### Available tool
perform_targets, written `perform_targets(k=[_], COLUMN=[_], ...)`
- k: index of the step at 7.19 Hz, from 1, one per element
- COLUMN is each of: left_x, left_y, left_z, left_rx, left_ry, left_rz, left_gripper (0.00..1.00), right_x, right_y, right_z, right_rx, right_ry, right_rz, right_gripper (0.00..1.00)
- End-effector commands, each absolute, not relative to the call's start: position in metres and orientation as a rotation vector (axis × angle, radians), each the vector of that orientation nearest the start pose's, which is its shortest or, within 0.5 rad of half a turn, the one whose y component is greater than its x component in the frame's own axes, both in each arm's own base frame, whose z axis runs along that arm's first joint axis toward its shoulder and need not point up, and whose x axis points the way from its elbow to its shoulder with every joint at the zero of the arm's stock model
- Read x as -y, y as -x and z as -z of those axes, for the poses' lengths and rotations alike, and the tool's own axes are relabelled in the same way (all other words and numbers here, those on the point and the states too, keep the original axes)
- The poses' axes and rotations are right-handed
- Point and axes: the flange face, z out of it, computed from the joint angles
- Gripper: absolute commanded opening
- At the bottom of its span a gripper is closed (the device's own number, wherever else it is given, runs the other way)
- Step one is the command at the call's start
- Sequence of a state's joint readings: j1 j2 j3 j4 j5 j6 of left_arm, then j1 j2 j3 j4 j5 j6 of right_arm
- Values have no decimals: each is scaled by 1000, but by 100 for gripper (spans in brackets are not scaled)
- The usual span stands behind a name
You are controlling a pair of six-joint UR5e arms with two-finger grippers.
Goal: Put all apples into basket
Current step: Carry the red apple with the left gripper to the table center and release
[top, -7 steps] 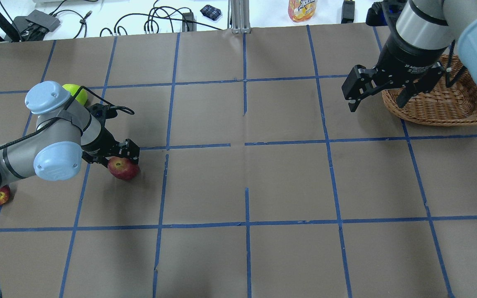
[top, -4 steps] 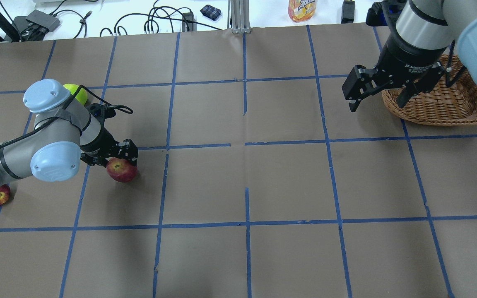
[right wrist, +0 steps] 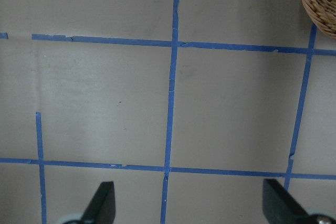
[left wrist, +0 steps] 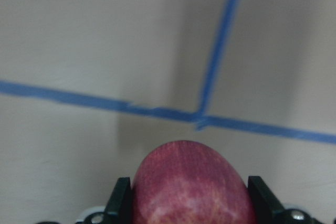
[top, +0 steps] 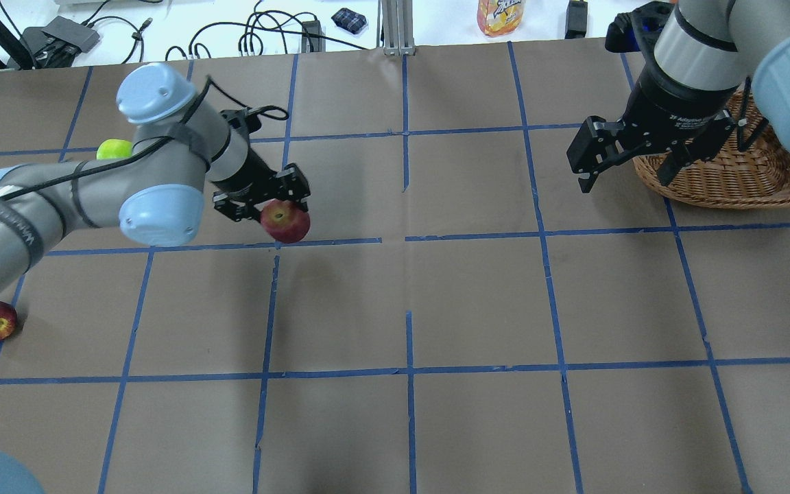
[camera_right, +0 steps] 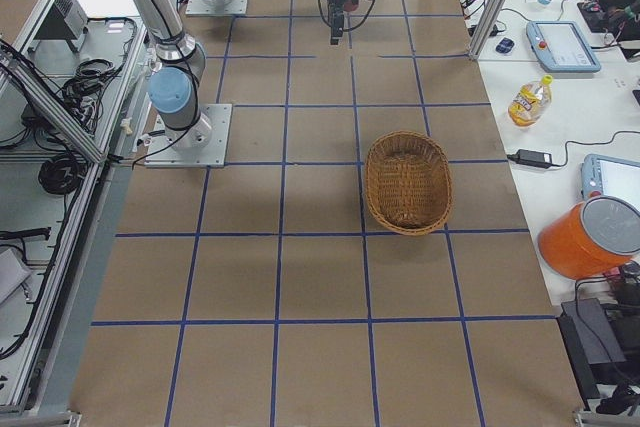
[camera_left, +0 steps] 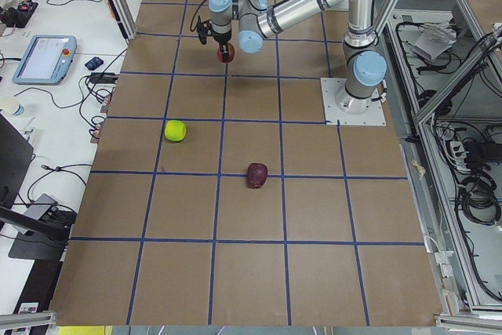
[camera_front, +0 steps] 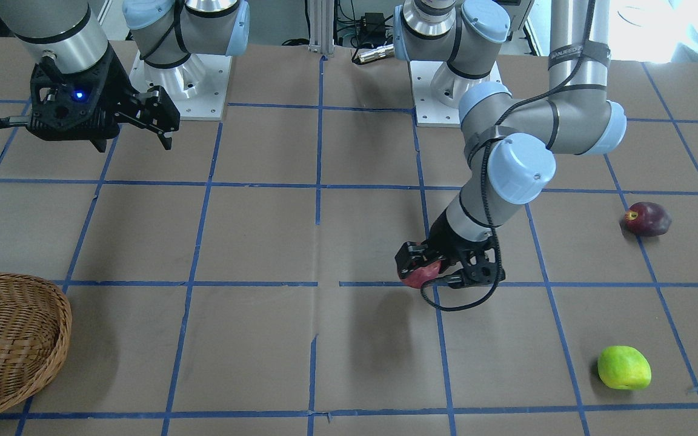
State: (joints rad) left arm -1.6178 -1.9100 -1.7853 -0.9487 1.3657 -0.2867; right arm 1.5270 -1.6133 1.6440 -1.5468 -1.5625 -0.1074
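Robotics lab: paper-covered table (top: 477, 302) gridded in blue tape (top: 340, 373), teach pendants (camera_left: 43, 58) and tangled cables (top: 256, 42) on the side bench (camera_left: 59, 107).

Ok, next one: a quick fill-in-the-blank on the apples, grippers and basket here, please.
The left gripper is shut on a round apple coloured ____. The right gripper, near the oval woven wicker basket, stands ____. The apples inside that basket number ____.
Missing: red; open; zero.

Silver-grey arms (top: 79, 189) w/ lt-blue joint caps (top: 162, 216), blk jaws & cables (top: 268, 108).
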Motion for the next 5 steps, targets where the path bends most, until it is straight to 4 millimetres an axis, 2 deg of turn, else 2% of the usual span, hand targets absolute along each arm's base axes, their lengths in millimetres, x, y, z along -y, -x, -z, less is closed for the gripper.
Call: perform_targets(k=[1,2,3,4,5], left_x=[599,593,588,578,573], left_y=[275,298,310,333,337], left_z=[-254,-237,-229,-228,-218], left_rx=[-3337,-3335,-3338,-3344,-3341], left_ry=[459,458,445,379,357], left_rz=[38,10,11,5,-16], left_gripper=[0,0,0,10,86], right_x=[486,500,502,506,508], right_y=[-112,-111,-111,-111,-111], right_z=[-458,-447,-444,-438,-436], right_rx=[-3126,-3132,-3129,-3125,-3121], right_ry=[96,108,103,86,90], right_rz=[-83,-52,-59,-75,-82], right_gripper=[100,100,100,100,100])
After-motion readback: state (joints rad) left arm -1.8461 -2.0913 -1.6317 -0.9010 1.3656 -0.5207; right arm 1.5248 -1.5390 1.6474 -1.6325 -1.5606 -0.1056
